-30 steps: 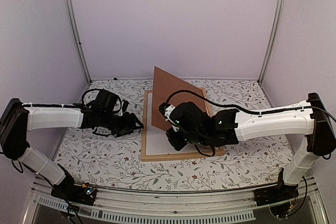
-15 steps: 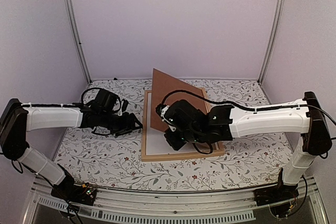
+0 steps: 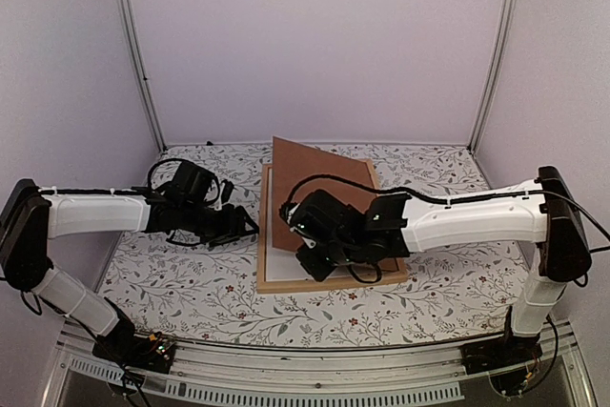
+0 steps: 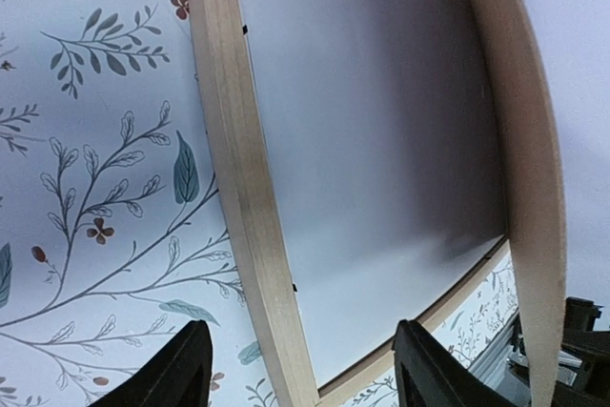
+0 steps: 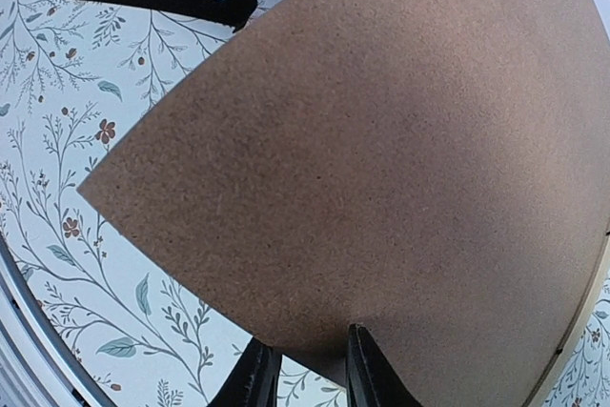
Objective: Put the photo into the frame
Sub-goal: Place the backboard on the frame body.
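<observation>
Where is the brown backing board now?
The backing board is tilted over the frame, centre of the top view, its lower edge pinched in the right gripper.

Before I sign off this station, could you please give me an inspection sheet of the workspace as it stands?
Surface: floral-patterned table.
Job's things: wooden frame lies flat at centre; a white sheet lies inside it, printed side unseen, so I cannot tell whether it is the photo.
Clutter: nothing seen.
Grippers: left gripper at the frame's left bar, jaws open, holding nothing; right gripper, jaws shut on the brown backing board, tilted over the frame.
Cables: black cable runs along the right arm.
Surroundings: plain lilac walls, metal posts.
</observation>
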Available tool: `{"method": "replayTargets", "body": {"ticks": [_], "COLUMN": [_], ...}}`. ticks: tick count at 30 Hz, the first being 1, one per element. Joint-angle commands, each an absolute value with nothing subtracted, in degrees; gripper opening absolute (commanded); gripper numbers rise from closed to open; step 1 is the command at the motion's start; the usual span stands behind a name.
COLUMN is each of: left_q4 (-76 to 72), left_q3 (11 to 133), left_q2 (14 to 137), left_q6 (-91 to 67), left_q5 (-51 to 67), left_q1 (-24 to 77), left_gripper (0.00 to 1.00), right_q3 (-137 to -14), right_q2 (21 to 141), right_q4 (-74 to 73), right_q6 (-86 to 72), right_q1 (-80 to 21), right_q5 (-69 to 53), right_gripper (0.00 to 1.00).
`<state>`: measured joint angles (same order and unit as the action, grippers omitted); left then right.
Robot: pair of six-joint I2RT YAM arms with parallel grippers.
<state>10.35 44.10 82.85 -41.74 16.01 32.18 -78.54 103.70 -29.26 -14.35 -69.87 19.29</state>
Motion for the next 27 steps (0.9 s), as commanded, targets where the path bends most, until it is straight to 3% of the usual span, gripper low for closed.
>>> {"method": "replayTargets", "body": {"ticks": [1,16,27], "left_q4": [9.3,-5.2,-3.3], "left_q3": [44.2,43.7,49.2], "left_q2": [81.5,83.2,92.7], "left_q6": [-40.9,-42.2,-39.2], "left_q5": [16.5,28.3,27.2], "left_q1": [31.5,29.1,26.9], "left_gripper": [0.68,0.72,0.72], "right_q3": [-80.3,-79.4,-77.1], "right_q2": [106.5,108.3,107.2], "right_q4": [-29.2,-25.9,-25.1], "right_q6": [-16.4,-17.3,-18.2], "right_q1": [-69.1,-69.2,-69.0], "right_q5": [18.4,17.8,19.0], "right_gripper": [0.25,0.22,0.23]}}
